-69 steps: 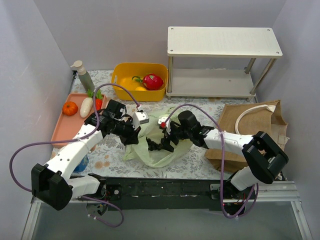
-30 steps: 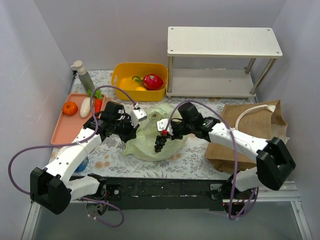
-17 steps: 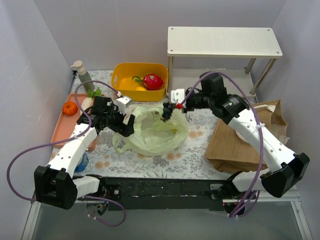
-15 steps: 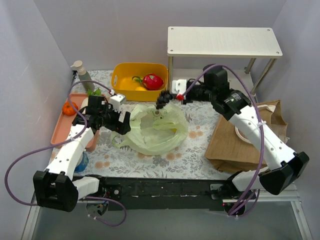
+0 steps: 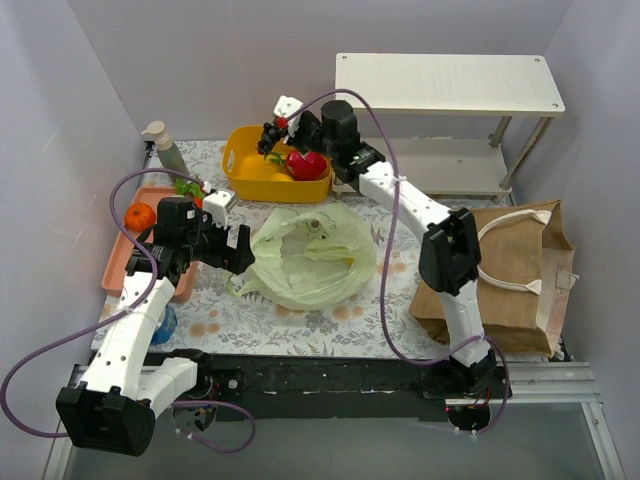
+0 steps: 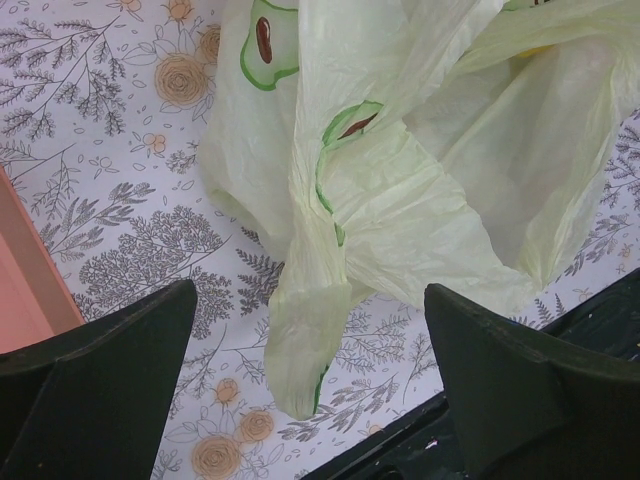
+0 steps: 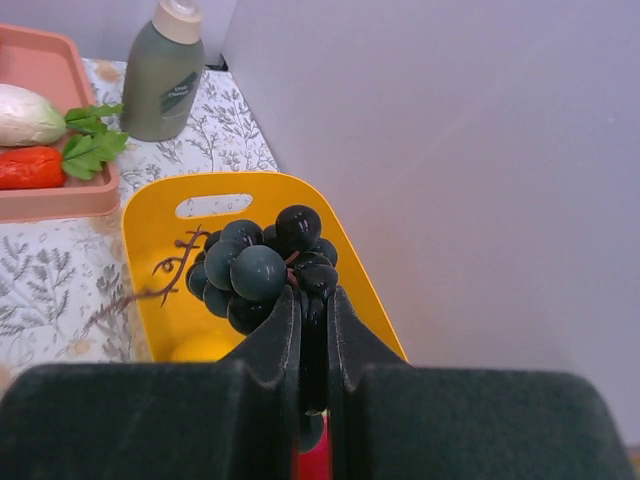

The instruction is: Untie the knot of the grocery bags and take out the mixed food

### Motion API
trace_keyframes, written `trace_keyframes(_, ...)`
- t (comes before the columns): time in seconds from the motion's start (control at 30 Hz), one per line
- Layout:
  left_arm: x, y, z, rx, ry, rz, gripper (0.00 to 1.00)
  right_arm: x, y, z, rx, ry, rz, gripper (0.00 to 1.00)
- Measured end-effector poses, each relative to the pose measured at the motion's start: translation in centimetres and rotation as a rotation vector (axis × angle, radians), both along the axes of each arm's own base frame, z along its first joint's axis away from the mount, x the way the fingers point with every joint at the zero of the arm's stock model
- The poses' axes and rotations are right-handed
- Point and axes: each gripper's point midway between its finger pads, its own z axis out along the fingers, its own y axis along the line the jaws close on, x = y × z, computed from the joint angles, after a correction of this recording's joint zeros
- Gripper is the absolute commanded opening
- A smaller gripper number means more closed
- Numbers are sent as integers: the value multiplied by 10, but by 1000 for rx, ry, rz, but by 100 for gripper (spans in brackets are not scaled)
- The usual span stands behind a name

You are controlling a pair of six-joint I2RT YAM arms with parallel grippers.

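Observation:
The pale green plastic bag lies open and crumpled mid-table. Its loop handle lies loose well below the wide-apart jaws of my left gripper, which is open and stands at the bag's left edge. My right gripper is shut on a bunch of dark grapes and holds it above the yellow bin, where a red fruit lies. The brown tote with white rope handles lies at the right.
A pink tray at the left holds a tangerine, a white radish and a carrot. A soap pump bottle stands in the back left corner. A white shelf unit fills the back right.
My left gripper has opened, let go of the bag's handle and drawn back left. My right arm has carried the grapes from over the bag to above the yellow bin.

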Motion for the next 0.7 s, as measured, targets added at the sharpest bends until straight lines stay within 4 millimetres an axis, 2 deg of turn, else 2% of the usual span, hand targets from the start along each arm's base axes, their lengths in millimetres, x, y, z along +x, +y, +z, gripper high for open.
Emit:
trace_keyframes(0.07,-1,1,1,0,-2,2,98,17,18,-20,7,1,-26,1)
trace_keyframes(0.2,-4,1,1,-2,5,4,98,34,43,-51,22,-10,-51,1)
trace_keyframes(0.3,-5,0,0,-7,11,4,98,39,54,-71,17,-29,-44,1)
trace_keyframes(0.43,-5,-1,2,-14,8,4,98,58,59,-96,6,-42,-53,1)
trace_keyframes(0.5,-6,-1,3,-16,6,3,98,66,55,-110,-12,-37,-59,11)
trace_keyframes(0.53,-6,-1,3,-17,5,3,98,70,51,-116,-25,-38,-65,29)
trace_keyframes(0.57,-6,-1,3,-18,5,3,98,73,47,-122,-40,-35,-72,38)
trace_keyframes(0.63,-5,-1,4,-20,3,5,98,78,40,-131,-63,-36,-91,49)
trace_keyframes(0.7,-4,-1,4,-23,1,6,98,82,31,-137,-82,-39,-107,51)
